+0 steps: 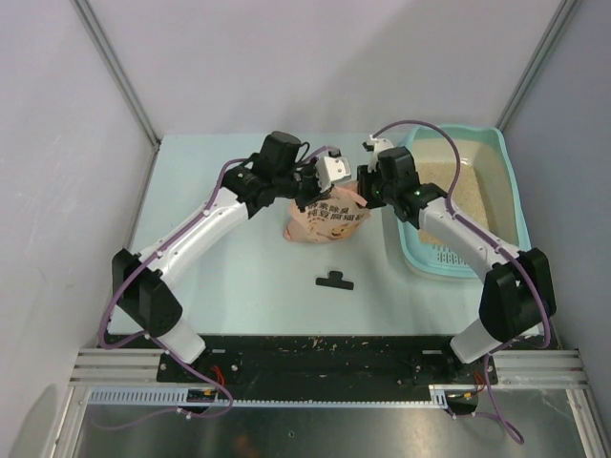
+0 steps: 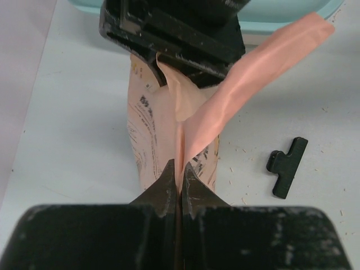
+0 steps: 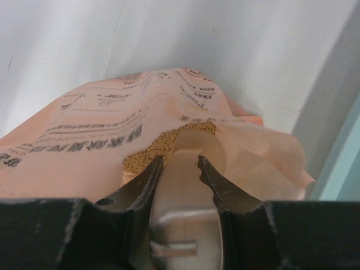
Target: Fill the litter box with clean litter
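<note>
The teal litter box lies at the right, with beige clean litter in it and its perforated ledge at the near end. A peach-pink bag stands at mid-table, just left of the box. My left gripper is shut on the bag's top edge, its jaws pinching the film. My right gripper is shut on the handle of a pale beige plastic scoop. The scoop's bowl is inside the bag's open mouth, where litter granules show. The bag fills the right wrist view.
A black bag clip lies on the table in front of the bag and shows in the left wrist view. Stray granules dot the table near it. The box's rim shows at the top of the left wrist view. Grey walls enclose the table.
</note>
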{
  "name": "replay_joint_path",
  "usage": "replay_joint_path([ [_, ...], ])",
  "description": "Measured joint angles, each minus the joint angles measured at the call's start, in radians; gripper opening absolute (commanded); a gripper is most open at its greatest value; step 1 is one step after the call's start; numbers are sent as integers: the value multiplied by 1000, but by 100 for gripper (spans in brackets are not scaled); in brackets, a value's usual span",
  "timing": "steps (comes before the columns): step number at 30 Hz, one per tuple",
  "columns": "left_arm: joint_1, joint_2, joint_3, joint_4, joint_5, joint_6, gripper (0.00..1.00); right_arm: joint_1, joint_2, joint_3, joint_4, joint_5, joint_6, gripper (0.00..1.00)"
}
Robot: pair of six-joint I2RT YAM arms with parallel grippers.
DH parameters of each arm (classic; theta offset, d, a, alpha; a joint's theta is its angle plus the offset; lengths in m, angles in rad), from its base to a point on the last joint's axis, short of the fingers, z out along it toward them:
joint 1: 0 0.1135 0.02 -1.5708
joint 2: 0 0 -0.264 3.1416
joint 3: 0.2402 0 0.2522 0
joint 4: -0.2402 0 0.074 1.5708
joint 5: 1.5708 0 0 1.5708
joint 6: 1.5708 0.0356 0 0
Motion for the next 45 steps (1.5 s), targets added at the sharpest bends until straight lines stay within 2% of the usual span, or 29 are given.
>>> replay_joint_path([
  [11, -16, 31, 20, -6, 27, -48, 0, -2, -19, -151, 216, -55, 47, 0],
  [22, -21, 51, 35, -12, 24, -48, 0, -52, 31, -191, 381, -313, 107, 0],
  [33, -24, 88, 79, -14, -8, -32, 0, -169, 86, -219, 555, -604, 449, 0],
  [38, -43, 85, 79, -13, -45, 17, 0, -261, 108, -234, 648, -763, 621, 0],
  [45, -59, 66, 68, -7, -105, 69, 0, -407, 139, -262, 812, -859, 875, 0],
])
